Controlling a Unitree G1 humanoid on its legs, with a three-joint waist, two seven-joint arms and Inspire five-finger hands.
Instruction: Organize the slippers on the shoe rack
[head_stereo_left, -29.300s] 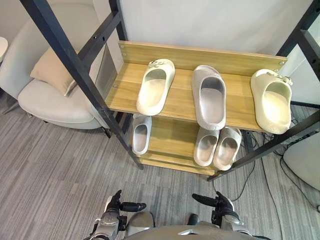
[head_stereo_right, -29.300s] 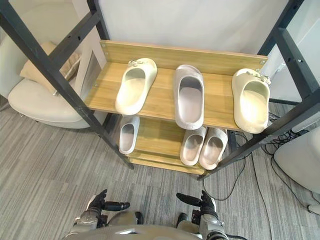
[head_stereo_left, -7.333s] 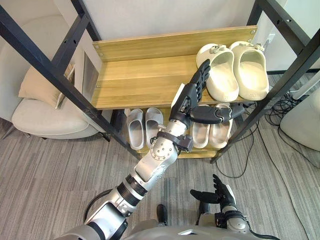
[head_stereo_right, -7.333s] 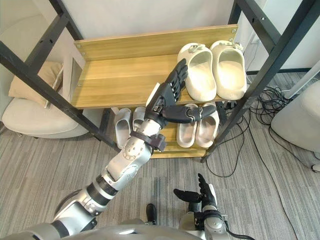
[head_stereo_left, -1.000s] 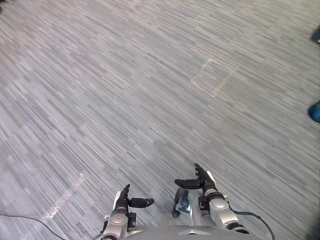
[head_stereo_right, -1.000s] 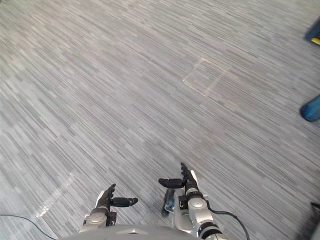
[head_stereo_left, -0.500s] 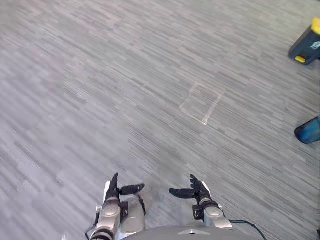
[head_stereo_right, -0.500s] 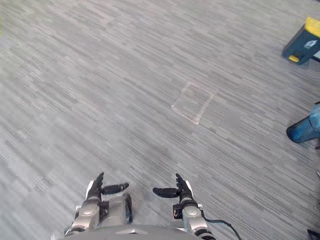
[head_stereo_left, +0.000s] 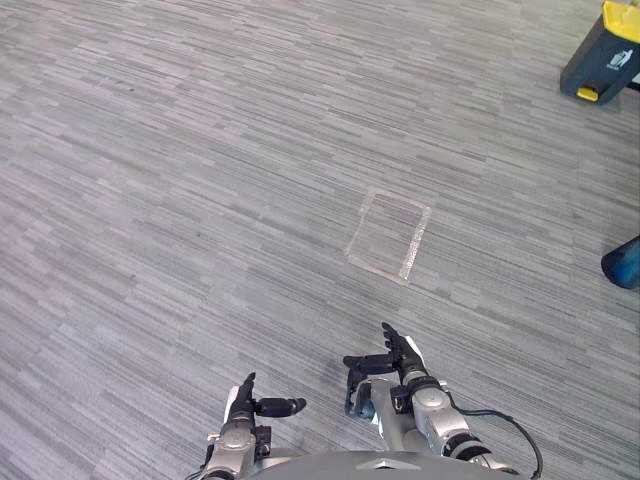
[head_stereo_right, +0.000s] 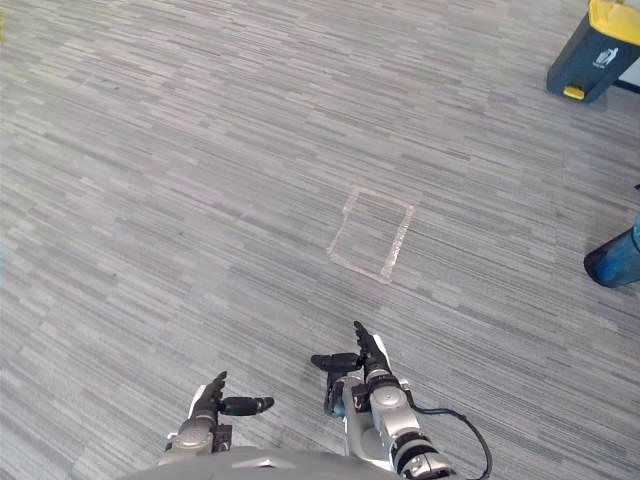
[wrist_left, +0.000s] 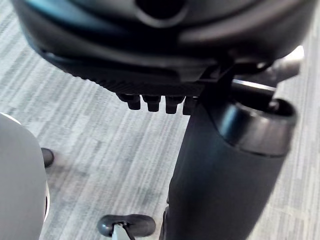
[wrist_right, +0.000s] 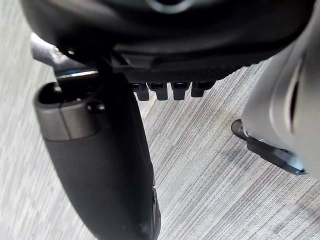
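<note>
Left hand (head_stereo_left: 241, 408): low at the near edge of the carpet floor (head_stereo_left: 180, 200), fingers extended, thumb out, empty. Right hand (head_stereo_left: 402, 362): just beside it, likewise extended and empty. A taped square (head_stereo_left: 388, 236) lies ahead. A dark, yellow-topped container (head_stereo_left: 603, 55) stands at the far right corner. Slipper and rack positions cannot be determined here. Risk: turning to relocate the rack may bring the robot against the container.
</note>
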